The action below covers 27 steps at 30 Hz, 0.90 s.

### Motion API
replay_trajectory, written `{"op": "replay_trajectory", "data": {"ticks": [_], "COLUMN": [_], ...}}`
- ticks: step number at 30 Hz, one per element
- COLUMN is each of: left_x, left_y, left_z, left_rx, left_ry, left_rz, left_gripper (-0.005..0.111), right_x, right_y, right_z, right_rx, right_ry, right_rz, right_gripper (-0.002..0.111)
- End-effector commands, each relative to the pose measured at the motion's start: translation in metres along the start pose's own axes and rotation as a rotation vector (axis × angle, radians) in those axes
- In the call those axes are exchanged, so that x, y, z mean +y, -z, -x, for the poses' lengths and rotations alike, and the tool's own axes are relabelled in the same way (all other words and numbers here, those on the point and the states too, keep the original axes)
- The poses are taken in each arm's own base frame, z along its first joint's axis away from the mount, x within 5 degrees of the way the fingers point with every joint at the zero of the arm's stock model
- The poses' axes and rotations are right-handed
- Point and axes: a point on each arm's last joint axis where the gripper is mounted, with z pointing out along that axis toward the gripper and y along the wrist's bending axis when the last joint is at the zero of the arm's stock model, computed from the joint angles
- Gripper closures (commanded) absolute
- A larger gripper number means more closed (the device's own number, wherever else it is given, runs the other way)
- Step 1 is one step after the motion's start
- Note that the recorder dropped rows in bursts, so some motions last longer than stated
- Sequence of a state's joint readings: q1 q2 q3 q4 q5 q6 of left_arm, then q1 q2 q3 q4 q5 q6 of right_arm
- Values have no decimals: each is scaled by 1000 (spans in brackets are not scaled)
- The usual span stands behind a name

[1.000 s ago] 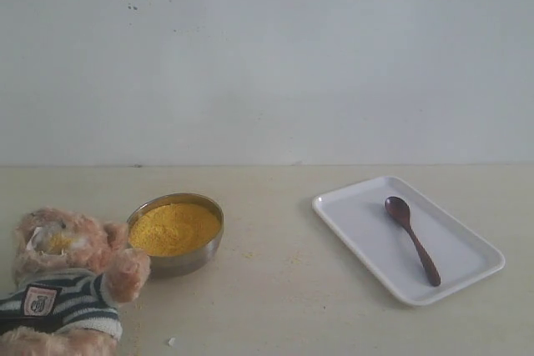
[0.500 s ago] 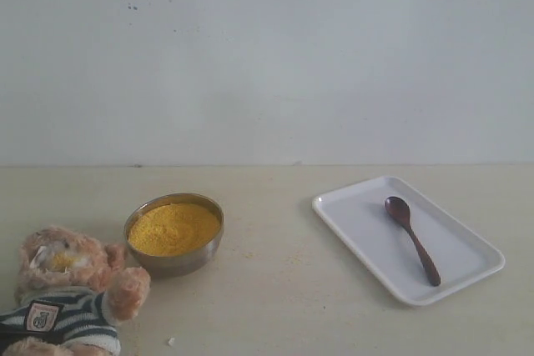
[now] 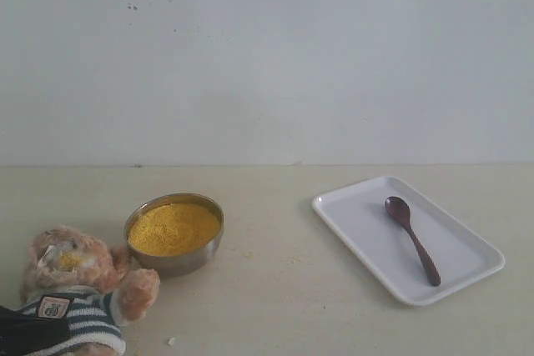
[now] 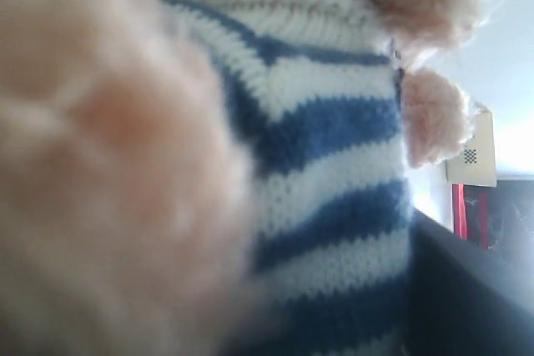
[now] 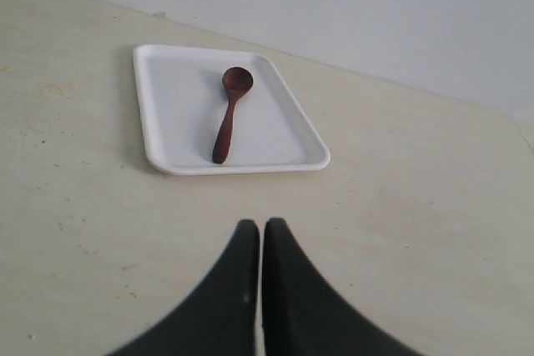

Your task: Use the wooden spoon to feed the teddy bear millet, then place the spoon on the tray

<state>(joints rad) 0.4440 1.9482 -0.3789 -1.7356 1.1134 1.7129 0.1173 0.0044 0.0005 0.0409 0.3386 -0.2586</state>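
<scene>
The teddy bear [image 3: 79,289] in its striped shirt sits at the lower left of the exterior view, with yellow grains on its muzzle. My left gripper [image 3: 18,331] shows only as a dark shape on the bear's shirt at the frame corner. In the left wrist view the bear's shirt [image 4: 334,164] and blurred fur fill the frame, but my left gripper is part open and not yet holding the bear. The millet [image 3: 174,228] fills a steel bowl beside the bear. The wooden spoon [image 3: 413,240] [image 5: 229,114] lies on the tray [image 3: 359,214] [image 5: 179,97]. My right gripper [image 5: 262,227] is shut and empty, short of the tray.
The steel bowl [image 3: 179,262] stands close to the bear's raised paw [image 3: 138,289]. A small white crumb [image 3: 171,341] lies on the cream table in front of the bowl. A pale wall rises behind the table.
The bear has sunk lower than a second ago and then shifted slightly right toward the bowl. The spoon, tray and bowl have not moved.
</scene>
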Motion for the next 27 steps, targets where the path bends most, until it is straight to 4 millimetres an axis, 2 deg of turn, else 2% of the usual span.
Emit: {"op": "replay_trajectory", "data": {"ticks": [1, 8, 11, 27], "left_x": [-6, -9, -9, -9], "left_y": [0, 0, 0, 0], "left_z": [2, 4, 4, 4], "left_rx": [-18, -24, -24, -22], "left_ry": [-6, 9, 13, 49], "left_rz": [-65, -106, -106, -107], "left_gripper": [37, 19, 15, 14], "right_x": [-2, -1, -1, -1], "right_y": [0, 0, 0, 0], "right_z": [1, 2, 2, 2], "right_rx": [-13, -16, -16, -16], "right_ry": [-15, -40, -40, -40], "right_rz": [-31, -30, -30, -30], "right_gripper": [107, 107, 107, 107]}}
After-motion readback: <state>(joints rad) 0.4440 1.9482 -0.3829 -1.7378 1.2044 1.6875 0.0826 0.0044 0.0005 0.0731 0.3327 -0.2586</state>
